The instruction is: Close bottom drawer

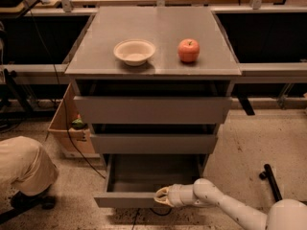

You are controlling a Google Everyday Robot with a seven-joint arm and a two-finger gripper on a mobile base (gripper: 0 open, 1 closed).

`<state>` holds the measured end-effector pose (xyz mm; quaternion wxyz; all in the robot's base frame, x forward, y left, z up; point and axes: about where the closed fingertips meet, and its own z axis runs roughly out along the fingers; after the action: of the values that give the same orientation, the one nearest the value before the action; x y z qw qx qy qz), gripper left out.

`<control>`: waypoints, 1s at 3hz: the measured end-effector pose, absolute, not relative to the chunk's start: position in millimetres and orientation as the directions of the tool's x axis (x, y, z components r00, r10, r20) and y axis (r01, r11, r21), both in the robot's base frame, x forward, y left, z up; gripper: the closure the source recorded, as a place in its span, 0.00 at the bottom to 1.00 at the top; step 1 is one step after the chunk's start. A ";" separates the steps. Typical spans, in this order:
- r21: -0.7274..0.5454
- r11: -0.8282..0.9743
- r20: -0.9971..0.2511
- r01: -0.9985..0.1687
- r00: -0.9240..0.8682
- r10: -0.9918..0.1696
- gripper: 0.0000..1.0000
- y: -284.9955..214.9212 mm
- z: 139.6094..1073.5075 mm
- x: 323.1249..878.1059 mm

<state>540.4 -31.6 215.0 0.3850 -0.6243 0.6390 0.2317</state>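
So the bottom drawer (125, 200) sits in the lower middle of the frame, pulled well out of the grey cabinet (153, 28). You can look straight down into its shallow grey box, which has nothing in it that I can make out. Its low flat front panel runs along the bottom edge of the picture.

The gripper (162, 196) is right at that front panel, towards its right end, touching or as good as touching the top edge. It's slightly open from here; it reads as two pale yellowish fingers a little apart against the panel. The white arm (225, 209) comes in from the lower right corner and reaches left to get there.

Above it, the middle drawer (153, 143) and the taller top drawer (152, 110) sit much further in, each with a dark gap over it.

On the cabinet top, in the upper middle of the frame, there's a cream bowl (135, 51) on the left and a red apple (189, 50) to its right, near each other but not touching.

Left of the cabinet there's an open cardboard box (62, 128) on the floor with something green (78, 123) inside, and a black cable (79, 150) trails down past it. In the lower left corner you get someone's bent leg in beige trousers (21, 169) with a dark shoe (31, 201).
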 end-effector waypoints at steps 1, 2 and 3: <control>-0.185 0.113 -0.781 -0.976 0.076 -0.619 0.61 -31.6 215.3 540.3; -0.240 0.083 -0.774 -0.967 0.139 -0.618 0.30 -24.1 218.6 552.9; -0.240 0.083 -0.774 -0.967 0.139 -0.618 0.07 -24.1 218.7 552.9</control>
<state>552.9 -24.1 218.7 0.3987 -0.6407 0.6185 0.2190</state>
